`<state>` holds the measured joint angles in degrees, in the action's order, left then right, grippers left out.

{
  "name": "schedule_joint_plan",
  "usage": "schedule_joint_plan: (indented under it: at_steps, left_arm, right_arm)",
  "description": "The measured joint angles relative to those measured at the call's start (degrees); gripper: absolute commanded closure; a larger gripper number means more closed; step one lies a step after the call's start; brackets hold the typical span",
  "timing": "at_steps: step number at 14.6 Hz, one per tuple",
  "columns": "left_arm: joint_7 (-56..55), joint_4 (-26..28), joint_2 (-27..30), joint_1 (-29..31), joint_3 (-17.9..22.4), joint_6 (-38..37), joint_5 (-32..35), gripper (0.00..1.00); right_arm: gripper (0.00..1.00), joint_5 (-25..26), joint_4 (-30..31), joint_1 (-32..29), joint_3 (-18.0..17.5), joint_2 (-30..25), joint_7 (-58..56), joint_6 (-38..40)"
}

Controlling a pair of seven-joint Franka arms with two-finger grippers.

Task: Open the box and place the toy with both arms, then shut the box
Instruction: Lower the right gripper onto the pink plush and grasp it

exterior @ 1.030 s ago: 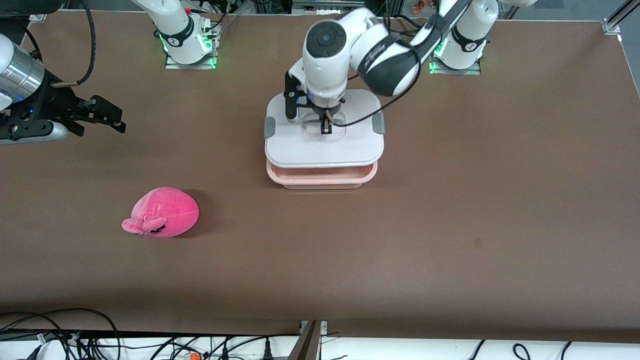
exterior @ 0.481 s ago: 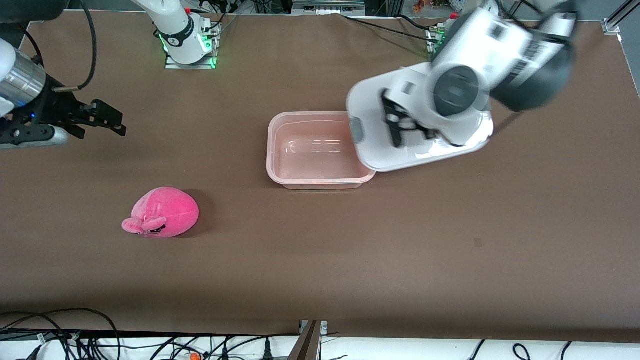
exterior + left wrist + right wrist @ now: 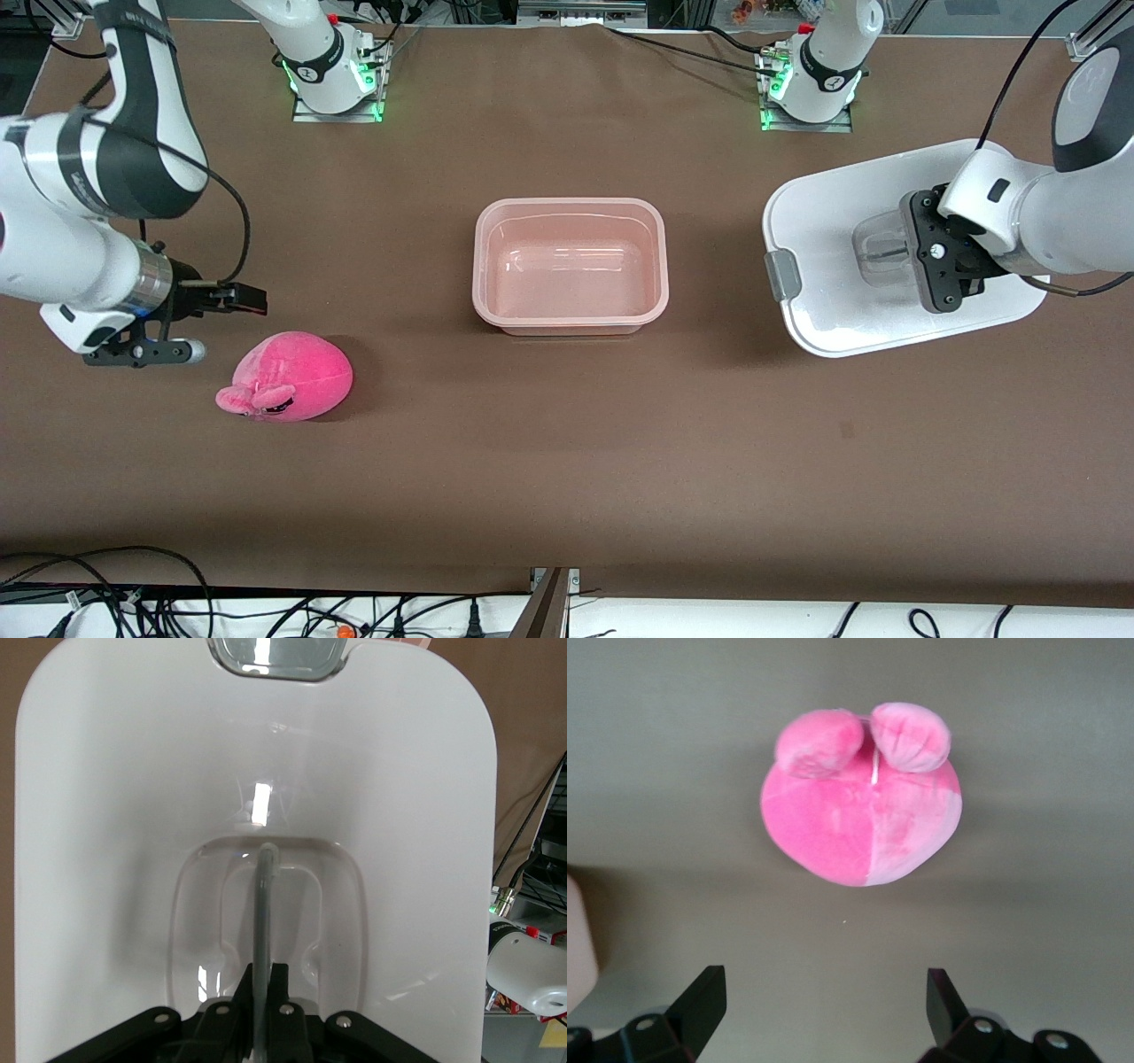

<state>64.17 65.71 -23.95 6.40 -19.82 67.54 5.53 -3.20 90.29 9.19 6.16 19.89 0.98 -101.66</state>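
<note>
brown table (image 3: 567, 461) fills the front view, both arm bases at its top edge, cables along the bottom. starting at the right arm's end, we see the right gripper (image 3: 237, 306) up in the air over bare table just beside the toy (image 3: 288, 376), not touching it. in the right wrist view its fingers (image 3: 700, 997) stand wide apart with nothing between them and the toy (image 3: 864, 802) lies past them on the table, ears pointing away from the gripper. toy is nearer the front camera than the box (image 3: 570, 264) and well apart from it. box sits mid table, lid off, we see nothing inside it. at the left arm's end the left gripper (image 3: 921, 252) holds the white lid (image 3: 824, 257) over the table, well apart from the box, one grey clip (image 3: 783, 276) showing on the edge toward the box. left wrist view has the left gripper (image 3: 263, 979) with fingers pressed together on the thin bar of the clear recessed handle (image 3: 266, 904), lid (image 3: 133, 815) filling most of that view.
</note>
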Motion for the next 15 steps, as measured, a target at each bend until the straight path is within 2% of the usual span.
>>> schedule_joint_plan:
  at_steps: [6,10,15]
  left_arm:
    - [0.2,-0.1,-0.7,-1.9,-0.4,0.8,0.1,1.0]
    - [-0.1,-0.1,-0.7,-2.0,-0.5,0.8,0.2,1.0]
    - [-0.3,-0.1,-0.7,-2.1,-0.6,0.8,0.2,1.0]
  right_arm:
    - [0.01,0.0,2.0,-1.8,0.1,5.1,-1.8,-7.8]
    - [0.07,0.0,6.0,-2.0,0.1,6.4,-4.2,-16.5]
    - [0.09,0.0,5.6,-2.2,0.0,7.3,-4.3,-19.0]
